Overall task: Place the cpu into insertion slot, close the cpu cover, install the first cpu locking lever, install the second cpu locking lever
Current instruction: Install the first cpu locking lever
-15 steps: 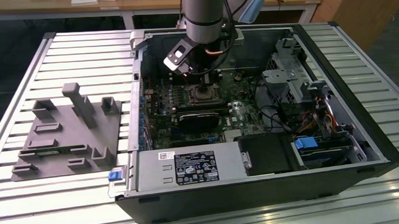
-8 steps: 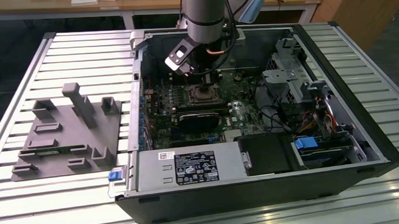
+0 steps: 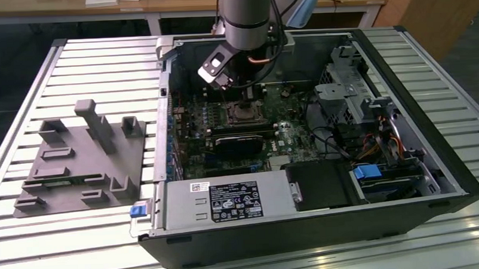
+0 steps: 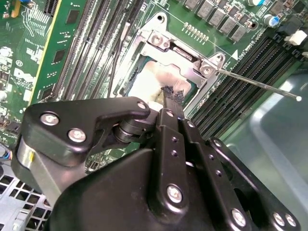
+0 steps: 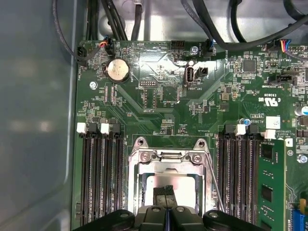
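The cpu [image 5: 185,187] lies in the motherboard socket, its dull silver top [image 4: 144,82] bare in the middle. Around it lies the cpu cover [image 5: 136,183], a silvery frame that looks flat on the socket. My gripper [image 5: 166,190] stands straight over the chip, shut with nothing between its black fingers, and its tips [image 4: 173,94] are at the cpu's top. In the exterior view the gripper [image 3: 246,98] reaches down into the open computer case just above the socket [image 3: 243,113]. A thin wire locking lever [image 4: 260,85] sticks out from one socket corner, raised off the board.
Memory slots [image 5: 98,178] flank the socket on both sides. The case holds a power supply [image 3: 218,201], drive cage [image 3: 357,94] and cables. A grey fixture block [image 3: 81,158] sits on the slatted table at the exterior view's left.
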Available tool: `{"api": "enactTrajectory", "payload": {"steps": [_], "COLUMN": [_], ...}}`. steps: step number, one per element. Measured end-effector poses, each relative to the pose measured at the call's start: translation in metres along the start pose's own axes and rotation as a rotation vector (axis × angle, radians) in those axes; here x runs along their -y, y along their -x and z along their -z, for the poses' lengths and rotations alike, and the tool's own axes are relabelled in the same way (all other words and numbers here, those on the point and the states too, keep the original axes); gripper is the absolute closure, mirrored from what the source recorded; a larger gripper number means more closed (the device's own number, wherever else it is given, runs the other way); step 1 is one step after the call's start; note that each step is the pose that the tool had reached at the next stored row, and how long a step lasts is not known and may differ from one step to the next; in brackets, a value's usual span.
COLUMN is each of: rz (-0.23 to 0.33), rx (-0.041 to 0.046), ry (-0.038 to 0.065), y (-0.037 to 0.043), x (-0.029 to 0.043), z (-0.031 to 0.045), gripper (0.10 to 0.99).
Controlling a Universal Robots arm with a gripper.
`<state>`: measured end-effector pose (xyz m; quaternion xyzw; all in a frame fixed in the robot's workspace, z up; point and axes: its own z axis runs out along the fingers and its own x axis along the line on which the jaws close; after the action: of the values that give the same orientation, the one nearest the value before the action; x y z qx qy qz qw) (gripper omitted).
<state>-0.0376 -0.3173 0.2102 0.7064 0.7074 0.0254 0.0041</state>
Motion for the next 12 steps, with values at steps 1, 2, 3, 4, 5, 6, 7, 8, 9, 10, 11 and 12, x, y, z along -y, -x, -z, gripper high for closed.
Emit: {"api": "enactTrajectory", "payload": {"steps": [1, 2, 3, 4, 5, 6, 7, 8, 9, 10, 11, 12], "rz": [0.0, 0.0, 0.0, 0.0, 0.0, 0.0, 0.0, 0.0, 0.0, 0.0, 0.0, 0.0], "rx": [0.0, -0.0001, -0.0001, -0.0001, 0.0, 0.0, 0.0, -0.0001, -0.0001, -0.0001, -0.0001, -0.0001], "ry": [0.0, 0.0, 0.0, 0.0, 0.0, 0.0, 0.0, 0.0, 0.0, 0.0, 0.0, 0.0], "y": [0.0, -0.0001, -0.0001, -0.0002, -0.0002, -0.0002, -0.0002, -0.0003, -0.0003, -0.0003, -0.0004, -0.0004], "x": [0.0, -0.0003, -0.0008, -0.0008, -0.0008, -0.0009, -0.0009, -0.0009, -0.001, -0.001, -0.0011, -0.0011], "z": [0.0011, 0.0023, 0.0036, 0.0043, 0.0051, 0.0061, 0.0073, 0.0084, 0.0093, 0.0102, 0.0111, 0.0119], "gripper": [0.973, 0.973, 0.973, 0.973, 0.973, 0.973, 0.973, 0.973, 0.973, 0.973, 0.973, 0.973]}}
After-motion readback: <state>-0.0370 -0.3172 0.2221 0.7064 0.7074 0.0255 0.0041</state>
